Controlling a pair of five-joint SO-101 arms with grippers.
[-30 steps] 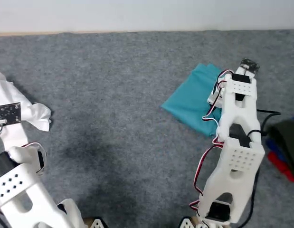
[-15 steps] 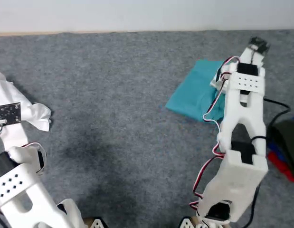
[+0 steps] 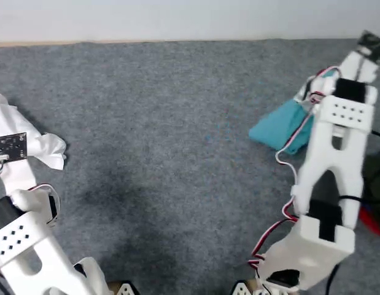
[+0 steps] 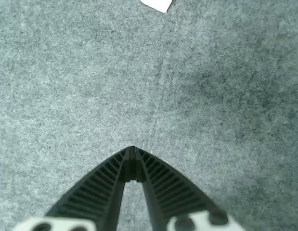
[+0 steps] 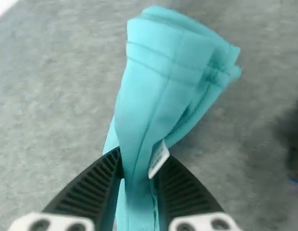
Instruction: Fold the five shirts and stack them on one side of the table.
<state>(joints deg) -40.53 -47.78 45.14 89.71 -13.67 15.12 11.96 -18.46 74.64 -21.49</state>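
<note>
Because your right gripper point(image 5: 136, 187) clamps the folded teal shirt point(image 5: 163, 72), it hangs bunched near the table's point(image 3: 177, 123) far right corner, probably for stacking. Your left gripper point(image 4: 133, 166) rests clenched, empty, by the left edge.

The right gripper point(image 5: 136, 180) pinches a bunched-up teal shirt point(image 5: 173, 82). A small white tag point(image 5: 159, 159) hangs beside one finger. Gray carpet point(image 5: 47, 86) lies below.

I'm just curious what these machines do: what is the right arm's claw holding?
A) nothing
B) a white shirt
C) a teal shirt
C: the right wrist view shows the right claw shut on a bunched fold of the teal shirt.
</note>
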